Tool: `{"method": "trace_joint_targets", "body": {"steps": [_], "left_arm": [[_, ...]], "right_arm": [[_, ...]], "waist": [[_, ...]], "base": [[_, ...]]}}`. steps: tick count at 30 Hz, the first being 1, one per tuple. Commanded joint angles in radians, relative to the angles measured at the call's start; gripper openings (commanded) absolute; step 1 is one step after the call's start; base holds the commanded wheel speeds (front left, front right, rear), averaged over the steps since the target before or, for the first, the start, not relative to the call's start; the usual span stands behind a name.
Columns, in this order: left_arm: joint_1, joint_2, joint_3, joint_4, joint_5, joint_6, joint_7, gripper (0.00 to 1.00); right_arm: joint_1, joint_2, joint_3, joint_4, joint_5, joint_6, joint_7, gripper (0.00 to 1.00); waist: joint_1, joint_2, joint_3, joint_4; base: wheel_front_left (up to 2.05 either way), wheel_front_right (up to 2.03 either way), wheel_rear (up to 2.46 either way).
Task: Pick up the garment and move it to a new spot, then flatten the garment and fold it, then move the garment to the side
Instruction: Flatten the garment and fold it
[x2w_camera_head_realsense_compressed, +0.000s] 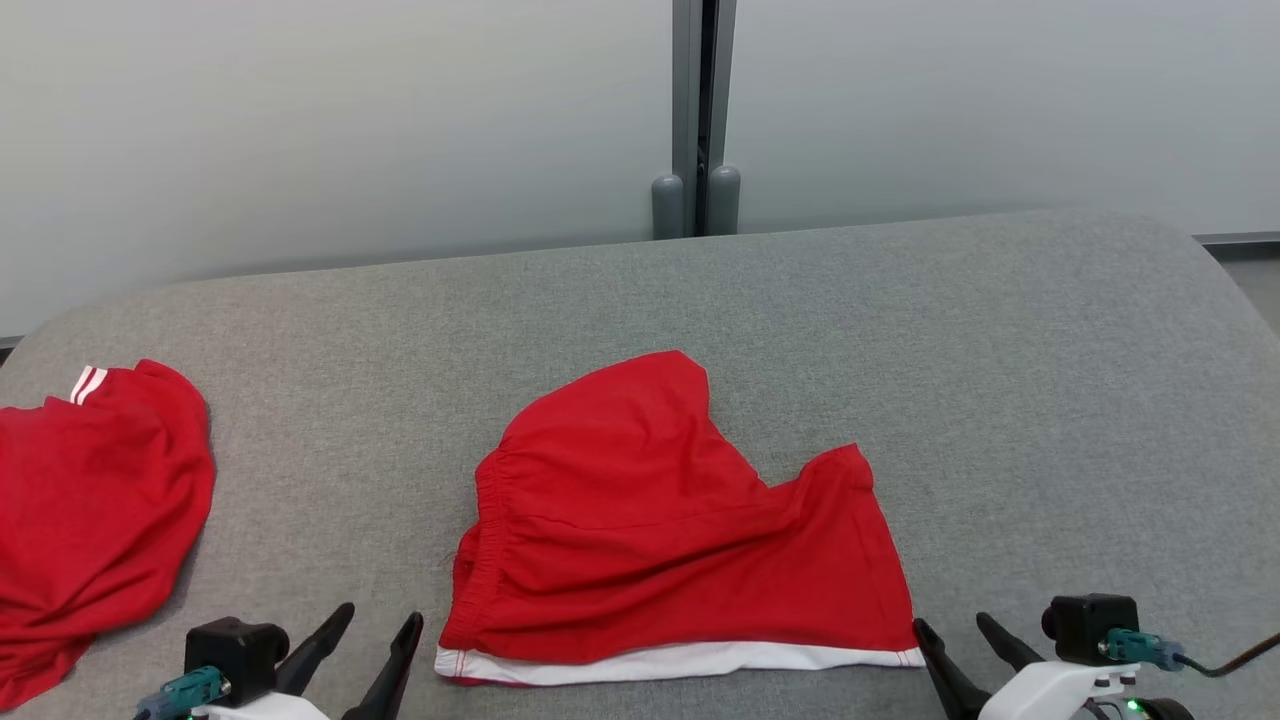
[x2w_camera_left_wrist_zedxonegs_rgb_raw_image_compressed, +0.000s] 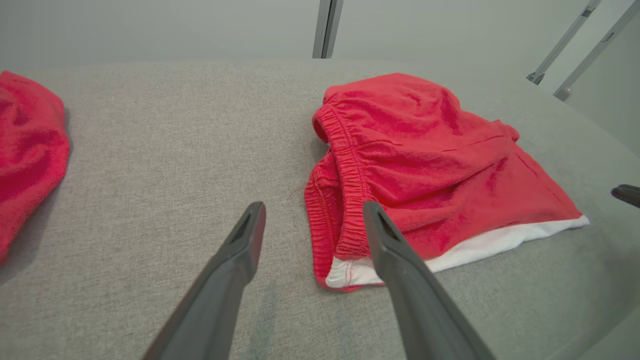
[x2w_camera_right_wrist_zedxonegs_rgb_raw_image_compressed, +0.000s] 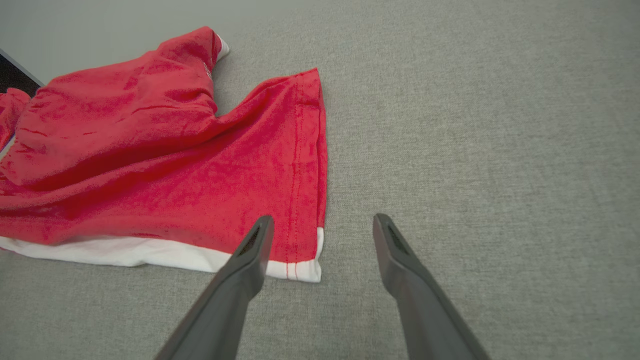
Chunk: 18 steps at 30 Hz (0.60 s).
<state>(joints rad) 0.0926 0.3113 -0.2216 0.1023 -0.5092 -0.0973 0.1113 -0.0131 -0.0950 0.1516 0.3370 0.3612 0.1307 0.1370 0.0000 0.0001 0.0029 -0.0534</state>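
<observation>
The garment (x2w_camera_head_realsense_compressed: 660, 520) is a pair of red shorts with a white band along its near edge, lying loosely spread on the grey surface in front of me. Its gathered waistband (x2w_camera_left_wrist_zedxonegs_rgb_raw_image_compressed: 345, 190) faces my left. My left gripper (x2w_camera_head_realsense_compressed: 380, 625) stands open just left of the shorts' near corner, holding nothing; its fingers (x2w_camera_left_wrist_zedxonegs_rgb_raw_image_compressed: 240, 250) hover above the cloth-covered surface beside the waistband. My right gripper (x2w_camera_head_realsense_compressed: 950, 635) is open too, at the shorts' near right corner (x2w_camera_right_wrist_zedxonegs_rgb_raw_image_compressed: 305, 250), empty.
A second red garment (x2w_camera_head_realsense_compressed: 90, 510) with white stripes lies bunched at the far left of the grey padded table (x2w_camera_head_realsense_compressed: 1000, 380). Behind the table stands a pale wall with a grey vertical post (x2w_camera_head_realsense_compressed: 697, 120). The table's right edge curves away.
</observation>
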Motion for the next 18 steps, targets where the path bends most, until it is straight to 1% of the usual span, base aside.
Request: {"method": "trace_joint_targets", "body": {"steps": [1,5,10,18], "left_arm": [[0.007,0.012,-0.003,-0.003,-0.014,-0.006,0.017,1.0],[0.018,0.027,-0.028,0.007,-0.041,-0.015,0.08,1.0],[-0.009,0.046,-0.069,0.034,-0.076,-0.025,0.139,1.0],[-0.091,0.07,-0.128,0.091,-0.087,-0.033,0.122,1.0]], "right_arm": [[-0.001,-0.009,0.008,0.006,0.01,0.0,0.013,1.0],[-0.022,-0.01,0.041,0.042,0.039,0.0,0.047,1.0],[-0.055,-0.003,0.076,0.08,0.052,0.0,0.04,1.0],[-0.116,0.007,0.118,0.158,0.064,0.0,0.022,1.0]], "waist": [[0.0,-0.0001,0.004,0.0],[0.0,-0.0001,0.02,0.0],[0.0,-0.0001,0.045,0.002],[0.0,-0.0001,0.09,0.01]], "base": [[0.0,0.0,0.0],[0.0,0.0,0.0],[0.0,0.0,0.0],[0.0,0.0,0.0]]}}
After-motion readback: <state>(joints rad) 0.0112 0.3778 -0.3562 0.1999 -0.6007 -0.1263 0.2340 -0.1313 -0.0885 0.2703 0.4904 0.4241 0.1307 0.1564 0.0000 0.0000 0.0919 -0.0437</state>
